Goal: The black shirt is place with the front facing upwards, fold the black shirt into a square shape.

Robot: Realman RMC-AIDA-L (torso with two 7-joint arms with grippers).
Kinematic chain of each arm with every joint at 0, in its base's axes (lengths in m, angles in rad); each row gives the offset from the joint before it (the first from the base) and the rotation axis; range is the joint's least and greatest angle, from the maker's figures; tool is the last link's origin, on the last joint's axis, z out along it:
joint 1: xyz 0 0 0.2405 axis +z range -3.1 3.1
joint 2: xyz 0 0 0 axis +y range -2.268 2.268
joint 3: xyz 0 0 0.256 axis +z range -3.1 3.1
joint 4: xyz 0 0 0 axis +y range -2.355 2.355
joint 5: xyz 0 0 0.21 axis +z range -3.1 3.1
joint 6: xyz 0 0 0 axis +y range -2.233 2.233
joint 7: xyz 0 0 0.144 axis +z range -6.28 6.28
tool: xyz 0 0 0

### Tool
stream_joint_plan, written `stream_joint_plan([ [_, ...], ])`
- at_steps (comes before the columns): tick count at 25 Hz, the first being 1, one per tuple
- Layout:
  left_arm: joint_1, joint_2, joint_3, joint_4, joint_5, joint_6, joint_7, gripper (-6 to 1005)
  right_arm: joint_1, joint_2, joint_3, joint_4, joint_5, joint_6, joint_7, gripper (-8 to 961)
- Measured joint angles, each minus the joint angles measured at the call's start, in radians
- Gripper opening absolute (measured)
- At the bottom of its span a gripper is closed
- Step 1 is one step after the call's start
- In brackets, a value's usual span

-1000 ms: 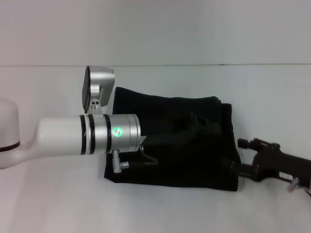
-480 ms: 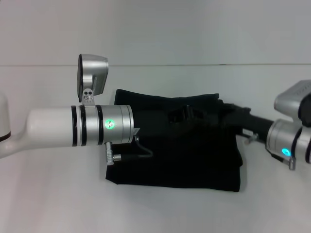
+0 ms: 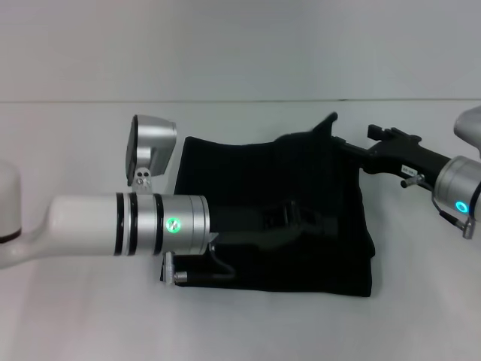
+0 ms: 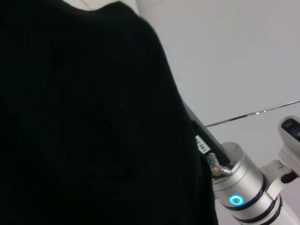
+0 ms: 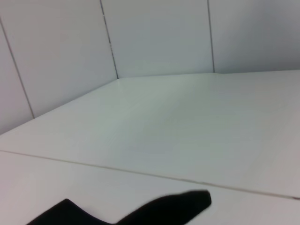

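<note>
Over the last second the right gripper (image 3: 353, 148) has swung from the lower right of the head view up to the shirt's upper right corner, where a flap of cloth now stands lifted off the pile. The left gripper (image 3: 301, 218) has shifted only slightly over the cloth. This suggests the next fold is starting.

The black shirt (image 3: 248, 173) lies on the white counter (image 3: 248, 323) at the centre of the head view, already folded into a rough rectangle. Its long axis runs left to right across the frame; no lettering or neck label shows, so which end is the collar cannot be told.

The right gripper is at the raised corner, but whether it is pinching it or open beside it cannot be told. Whether the left gripper is spread or pressed together cannot be told against the black cloth.
</note>
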Motion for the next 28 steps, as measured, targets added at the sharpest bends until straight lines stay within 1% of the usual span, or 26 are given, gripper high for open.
stream_joint_plan([
  [5, -0.008, -0.002, 0.001, -0.039, -0.002, -0.051, 0.036, 37, -0.025, -0.001, 0.014, -0.004, 0.008, 0.028, 0.0, 852],
  [8, -0.03, -0.003, 0.006, -0.086, 0.001, -0.091, 0.077, 43, -0.043, -0.001, 0.061, -0.012, 0.02, 0.054, -0.001, 852],
  [10, -0.041, -0.004, 0.011, -0.11, 0.0, -0.095, 0.101, 46, -0.062, -0.001, 0.105, -0.014, 0.043, 0.061, -0.001, 852],
  [14, -0.044, -0.006, 0.002, -0.119, -0.011, -0.047, 0.133, 54, -0.115, -0.003, 0.167, -0.036, 0.117, 0.042, -0.001, 852],
  [18, -0.015, -0.004, -0.012, -0.118, -0.09, 0.054, 0.19, 61, -0.134, -0.004, 0.169, -0.036, 0.14, 0.016, -0.001, 852],
  [20, -0.006, -0.003, -0.012, -0.116, -0.121, 0.094, 0.203, 129, -0.139, -0.004, 0.162, -0.036, 0.139, -0.008, -0.001, 852],
  [24, -0.005, 0.001, -0.001, -0.11, -0.121, 0.127, 0.199, 264, -0.149, -0.004, 0.135, -0.033, 0.134, -0.089, -0.001, 852],
  [25, -0.002, 0.003, 0.001, -0.107, -0.118, 0.131, 0.198, 312, -0.154, -0.004, 0.123, -0.034, 0.131, -0.121, -0.001, 852],
  [26, 0.013, 0.01, 0.002, -0.088, -0.115, 0.141, 0.193, 360, -0.161, -0.006, 0.09, -0.039, 0.117, -0.186, -0.001, 851],
  [27, 0.013, 0.01, 0.002, -0.088, -0.115, 0.141, 0.193, 409, -0.161, -0.006, 0.09, -0.039, 0.117, -0.186, -0.001, 851],
  [28, 0.027, 0.017, 0.002, -0.068, -0.116, 0.145, 0.184, 457, -0.164, -0.006, 0.063, -0.046, 0.098, -0.222, -0.004, 851],
])
